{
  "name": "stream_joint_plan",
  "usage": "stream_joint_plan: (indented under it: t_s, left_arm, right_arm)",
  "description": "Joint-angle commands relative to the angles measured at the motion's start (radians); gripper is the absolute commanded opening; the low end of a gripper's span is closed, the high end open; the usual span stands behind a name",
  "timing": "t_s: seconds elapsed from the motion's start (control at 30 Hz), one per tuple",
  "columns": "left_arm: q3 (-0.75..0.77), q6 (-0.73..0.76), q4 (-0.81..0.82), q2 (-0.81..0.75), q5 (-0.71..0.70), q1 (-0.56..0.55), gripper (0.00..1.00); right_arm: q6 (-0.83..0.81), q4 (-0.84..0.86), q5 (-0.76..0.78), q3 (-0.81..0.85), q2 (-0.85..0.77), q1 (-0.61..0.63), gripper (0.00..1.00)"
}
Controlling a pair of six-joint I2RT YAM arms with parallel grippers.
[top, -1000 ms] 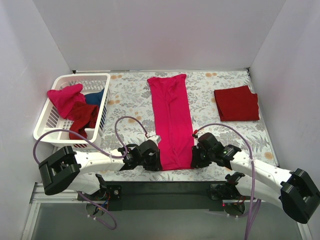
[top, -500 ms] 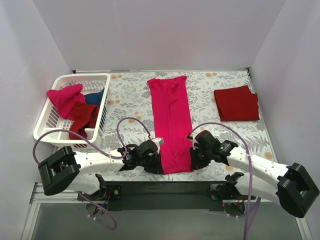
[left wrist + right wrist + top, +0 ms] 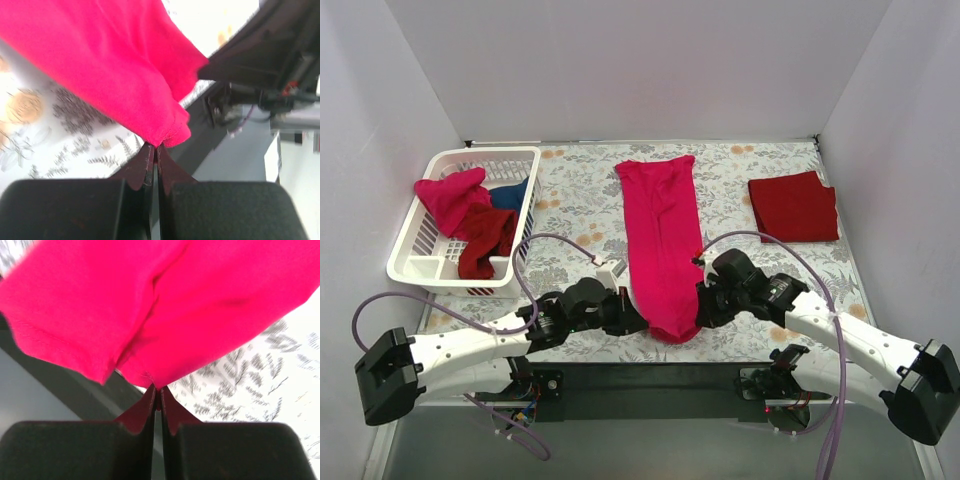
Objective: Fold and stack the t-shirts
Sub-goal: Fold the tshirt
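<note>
A bright pink-red t-shirt [image 3: 661, 235] lies as a long narrow strip down the middle of the table. Its near end is lifted off the cloth. My left gripper [image 3: 636, 321] is shut on the near left corner of this pink-red t-shirt [image 3: 125, 65]. My right gripper [image 3: 699, 313] is shut on the near right corner of it [image 3: 165, 305]. A folded dark maroon-red t-shirt [image 3: 793, 207] lies at the right. More shirts, pink-red [image 3: 450, 196], maroon [image 3: 488, 236] and blue [image 3: 510, 193], sit in the basket.
A white lattice basket [image 3: 425, 262] stands at the left of the flower-patterned table [image 3: 575, 205]. White walls close in the left, back and right. The table's near edge and a black rail [image 3: 650, 375] lie just under both grippers.
Both grippers have risen and moved away from the near edge, lifting the near end of the pink-red shirt. The left arm has swung outward to the left.
</note>
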Motion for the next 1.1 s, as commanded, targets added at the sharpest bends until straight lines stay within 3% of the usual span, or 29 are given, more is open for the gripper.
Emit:
stream_joint_plan:
  t_s: [0.0, 0.33, 0.67, 1.07]
  left_arm:
    - [-0.047, -0.029, 0.099, 0.021, -0.071, 0.043, 0.00]
    - [-0.043, 0.074, 0.311, 0.159, -0.138, 0.195, 0.00]
    - [0.097, 0.193, 0.455, 0.444, -0.085, 0.371, 0.00]
    - [0.279, 0.279, 0.553, 0.615, 0.070, 0.515, 0.00]
  right_arm:
    - [0.012, 0.057, 0.109, 0.052, -0.002, 0.006, 0.01]
    - [-0.077, 0.263, 0.354, 0.151, 0.203, -0.038, 0.01]
    - [-0.204, 0.401, 0.307, 0.337, 0.464, -0.213, 0.01]
    - [-0.264, 0.416, 0.229, 0.582, 0.707, -0.317, 0.01]
